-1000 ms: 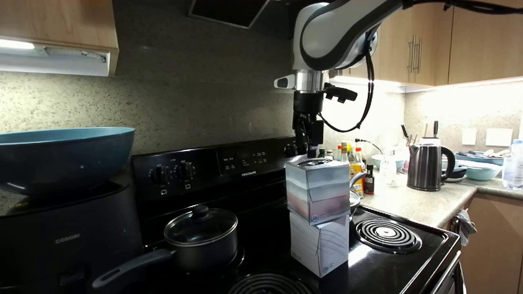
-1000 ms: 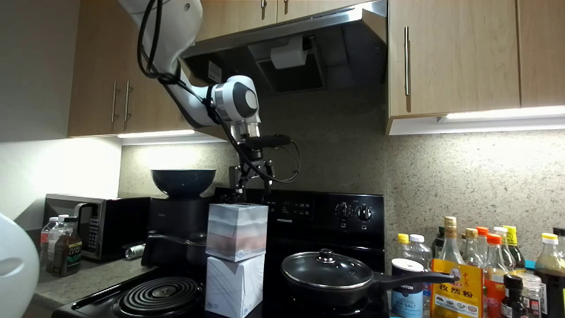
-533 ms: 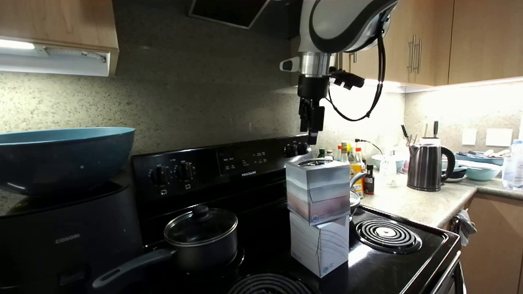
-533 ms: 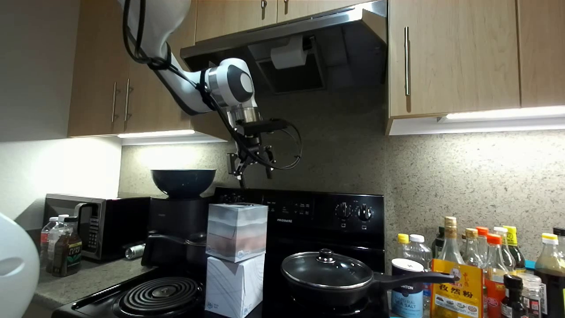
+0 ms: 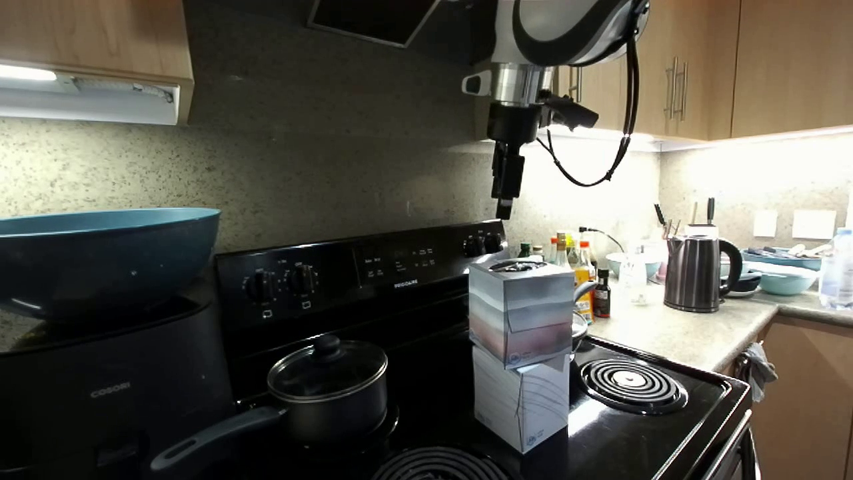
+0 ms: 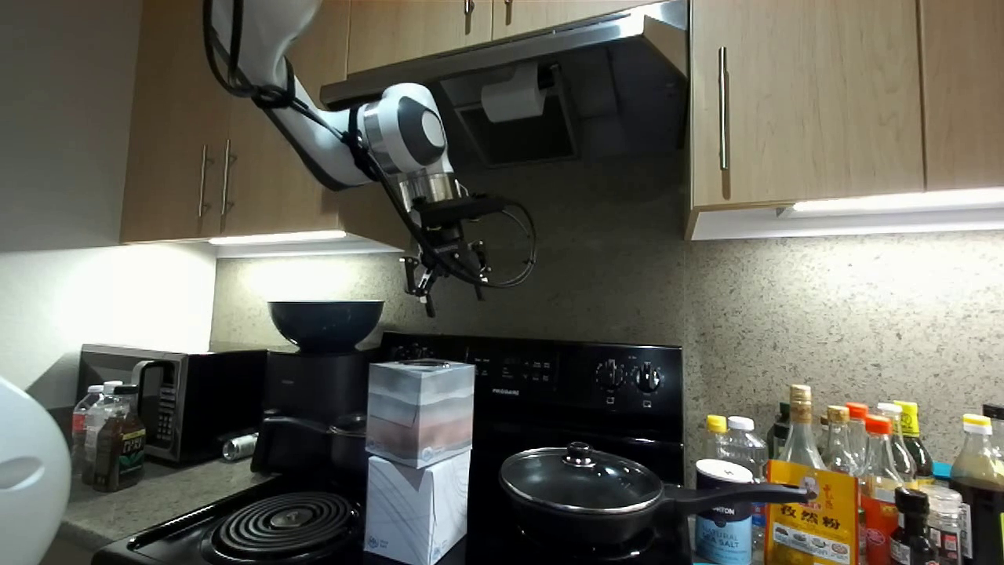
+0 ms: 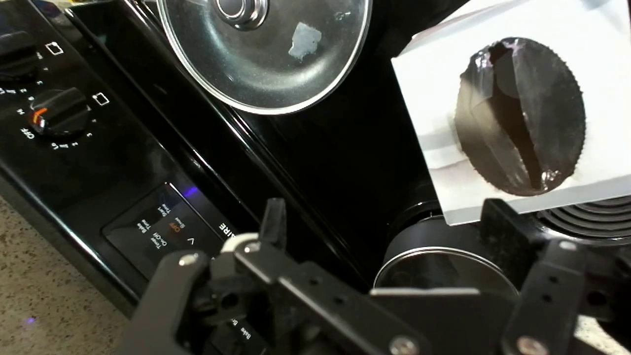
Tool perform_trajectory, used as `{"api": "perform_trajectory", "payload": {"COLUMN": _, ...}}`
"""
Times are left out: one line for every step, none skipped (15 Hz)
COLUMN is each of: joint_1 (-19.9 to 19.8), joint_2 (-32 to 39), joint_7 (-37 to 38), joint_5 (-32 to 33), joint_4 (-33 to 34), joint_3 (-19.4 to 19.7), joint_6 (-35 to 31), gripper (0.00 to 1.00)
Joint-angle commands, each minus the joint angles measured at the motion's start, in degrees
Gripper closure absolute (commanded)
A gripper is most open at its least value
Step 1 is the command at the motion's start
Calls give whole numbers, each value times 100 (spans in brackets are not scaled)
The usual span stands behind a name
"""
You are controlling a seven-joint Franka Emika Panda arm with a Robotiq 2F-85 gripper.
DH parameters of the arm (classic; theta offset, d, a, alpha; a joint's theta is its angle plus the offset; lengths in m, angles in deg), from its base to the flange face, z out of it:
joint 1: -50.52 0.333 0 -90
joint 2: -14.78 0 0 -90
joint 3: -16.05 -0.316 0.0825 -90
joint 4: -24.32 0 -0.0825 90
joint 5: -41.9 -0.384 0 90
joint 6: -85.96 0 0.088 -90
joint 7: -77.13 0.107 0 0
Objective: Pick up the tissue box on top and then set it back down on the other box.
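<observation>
The tissue box on top, grey-blue with faint bands and a pinkish lower part, shows in both exterior views (image 5: 523, 317) (image 6: 421, 412). It rests upright on the other box, slightly offset. The other box, whitish with thin curved lines, stands on the stove in both exterior views (image 5: 522, 403) (image 6: 417, 506). In the wrist view the top box (image 7: 522, 118) shows its pale top and dark oval slot at the upper right; the other box is largely hidden beneath it. My gripper is open and empty, above and apart from the top box (image 5: 504, 212) (image 6: 455, 301) (image 7: 384, 202).
A lidded saucepan (image 5: 328, 383) stands on the black stove (image 5: 640, 460). A lidded frying pan (image 6: 580, 494) stands on the boxes' other side. A large blue bowl (image 5: 100, 260) sits on a dark appliance (image 5: 113, 387). Bottles (image 6: 839, 439) stand beside the stove. The range hood (image 6: 518, 86) is overhead.
My gripper has risen from just above the top box to well above it and stays open. The top box looks very slightly shifted on the other box, which has not moved.
</observation>
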Motion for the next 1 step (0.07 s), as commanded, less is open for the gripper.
{"api": "perform_trajectory", "payload": {"joint_1": 63, "joint_2": 12, "joint_7": 13, "joint_5": 15, "joint_4": 17, "joint_3": 56, "joint_6": 21, "gripper": 0}}
